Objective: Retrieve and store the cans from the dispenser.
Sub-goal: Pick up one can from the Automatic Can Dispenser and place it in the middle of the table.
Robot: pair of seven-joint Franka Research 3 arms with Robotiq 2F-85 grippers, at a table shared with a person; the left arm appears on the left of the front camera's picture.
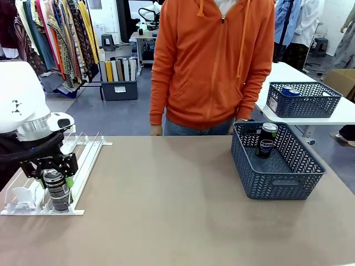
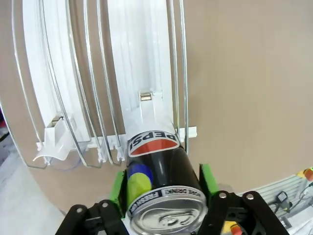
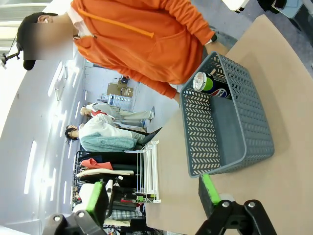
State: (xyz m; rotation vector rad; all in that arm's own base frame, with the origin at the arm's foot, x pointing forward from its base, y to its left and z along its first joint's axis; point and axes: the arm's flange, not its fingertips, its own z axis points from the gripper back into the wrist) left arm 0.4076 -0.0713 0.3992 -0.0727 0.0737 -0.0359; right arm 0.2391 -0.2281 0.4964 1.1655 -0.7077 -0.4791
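Observation:
At the front end of the white wire-railed dispenser [image 1: 84, 159], my left gripper [image 1: 56, 184] is shut on a black can [image 1: 57, 195]. In the left wrist view the can [image 2: 155, 164] lies between both green pads [image 2: 117, 187], its silver top toward the camera, at the front stop of the dispenser [image 2: 142, 73]. The lanes behind it hold nothing. One more can stands in the dark mesh basket [image 1: 277, 185] at the right. My right gripper [image 3: 151, 203] hangs open in the air, and its view shows the basket [image 3: 234, 142] with the can [image 3: 209, 83].
A person in an orange hoodie [image 1: 213, 61] stands at the far edge of the table, hands down. A second mesh basket [image 1: 302, 100] sits on a white table behind. Bare tabletop [image 1: 166, 194] lies between dispenser and basket.

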